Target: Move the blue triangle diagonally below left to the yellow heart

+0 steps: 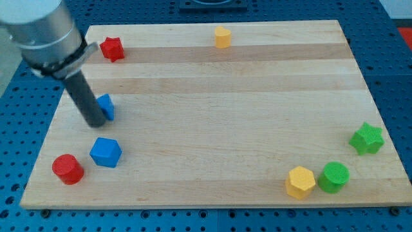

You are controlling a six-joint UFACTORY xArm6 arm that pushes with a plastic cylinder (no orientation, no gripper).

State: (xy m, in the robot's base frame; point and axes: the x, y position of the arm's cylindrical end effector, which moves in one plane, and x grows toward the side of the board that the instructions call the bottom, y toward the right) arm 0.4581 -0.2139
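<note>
Eight blocks are counted on the wooden board (212,116), and the largest risk is judged to be the long haul. The blue triangle (107,106), half hidden behind the rod at the view's left, is well apart from the yellow heart (222,37) at the top edge, if that small yellow block is read rightly. Its shape is not clearly made out. A slanted face may let the triangle be spun or slipped off my tip (95,122), which is set at its left side, touching or nearly so. No jaws are carried by the rod, so nothing is clamped and the block is only pushed. A lesser risk is that the blue cube (105,152) and red cylinder (67,169), just below, are clipped if a swing round is made. The red star (112,48) is passed near on a high path. An overshoot could nudge the heart itself off the edge. The yellow hexagon (300,181), green cylinder (335,176) and green star (366,138) are far off at the lower right. The pale striped wood looks smooth, and a blue perforated table (393,38) is seen around it.
</note>
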